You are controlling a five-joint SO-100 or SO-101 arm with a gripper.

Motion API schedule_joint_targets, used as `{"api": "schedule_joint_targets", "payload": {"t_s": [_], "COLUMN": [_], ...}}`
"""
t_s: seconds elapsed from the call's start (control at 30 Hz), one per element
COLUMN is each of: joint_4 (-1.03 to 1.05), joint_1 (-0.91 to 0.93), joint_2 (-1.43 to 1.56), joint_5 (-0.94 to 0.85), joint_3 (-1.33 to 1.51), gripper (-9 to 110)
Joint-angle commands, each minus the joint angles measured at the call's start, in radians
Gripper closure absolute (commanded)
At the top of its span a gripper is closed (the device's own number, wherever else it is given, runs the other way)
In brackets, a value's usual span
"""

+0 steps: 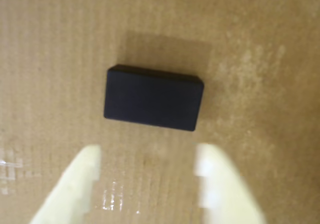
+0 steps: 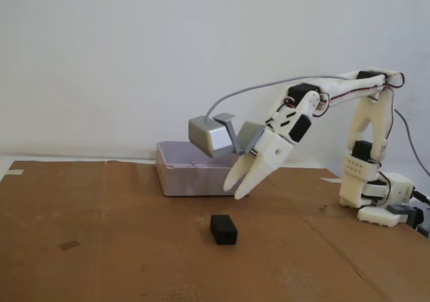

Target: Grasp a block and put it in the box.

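A small matte black block lies flat on the brown cardboard, seen again in the fixed view. My gripper is open, its two pale fingers rising from the bottom of the wrist view just short of the block, nothing between them. In the fixed view the gripper hangs in the air above and slightly right of the block, pointing down-left. The pale lavender-grey box stands behind the gripper, partly hidden by the fingers and the grey camera module.
Brown cardboard sheet covers the table. The arm's white base stands at the right edge with cables. A white wall closes the back.
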Motion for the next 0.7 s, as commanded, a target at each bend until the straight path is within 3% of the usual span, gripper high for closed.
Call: {"api": "schedule_joint_targets", "payload": {"t_s": [0.0, 0.67], "joint_4": [-0.012, -0.072], "joint_1": [0.002, 0.014], "joint_2": [0.034, -0.002], "joint_5": [-0.002, -0.028], "joint_3": [-0.112, -0.117], "gripper": [63, 63]}}
